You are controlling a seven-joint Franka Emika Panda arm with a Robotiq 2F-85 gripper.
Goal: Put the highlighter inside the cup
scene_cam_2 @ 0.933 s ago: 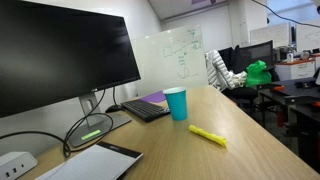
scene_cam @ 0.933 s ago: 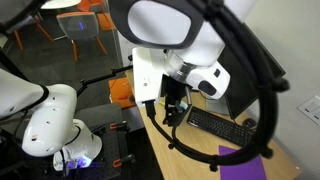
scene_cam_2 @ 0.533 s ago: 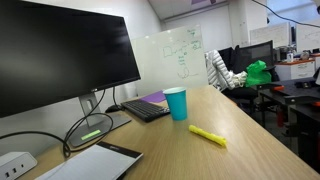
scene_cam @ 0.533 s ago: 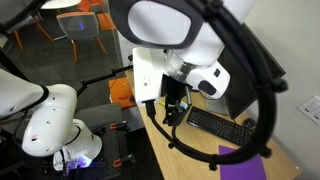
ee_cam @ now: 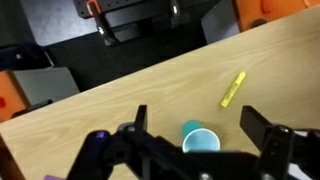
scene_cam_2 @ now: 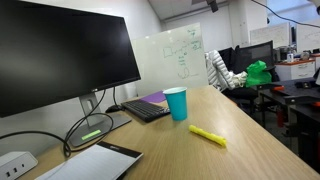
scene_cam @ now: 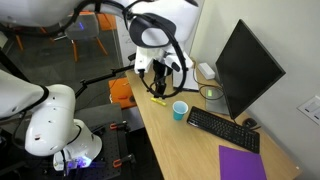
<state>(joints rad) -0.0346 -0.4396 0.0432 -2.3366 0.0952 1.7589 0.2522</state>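
Observation:
The light-blue cup point(scene_cam: 180, 110) stands upright on the wooden desk point(scene_cam: 190, 150), also in an exterior view point(scene_cam_2: 176, 103) and in the wrist view point(ee_cam: 200, 141). The yellow highlighter point(scene_cam: 158, 100) lies flat on the desk a short way from the cup; it also shows in an exterior view point(scene_cam_2: 208, 135) and in the wrist view point(ee_cam: 233, 89). My gripper point(scene_cam: 163, 70) hangs open and empty well above the desk, over the cup and highlighter. In the wrist view its two fingers point(ee_cam: 200, 125) stand wide apart on either side of the cup far below.
A black monitor point(scene_cam: 245, 70) and a keyboard point(scene_cam: 223, 130) stand at the back of the desk, with a purple notebook point(scene_cam: 243, 163) beyond. A tablet point(scene_cam_2: 95, 160) and cables point(scene_cam_2: 90, 128) lie by the monitor foot. An orange object point(scene_cam: 121, 93) sits off the desk edge.
In an exterior view the arm, which filled the picture before, now stands further back and shows the desk, cup and highlighter. Cup and highlighter have not moved.

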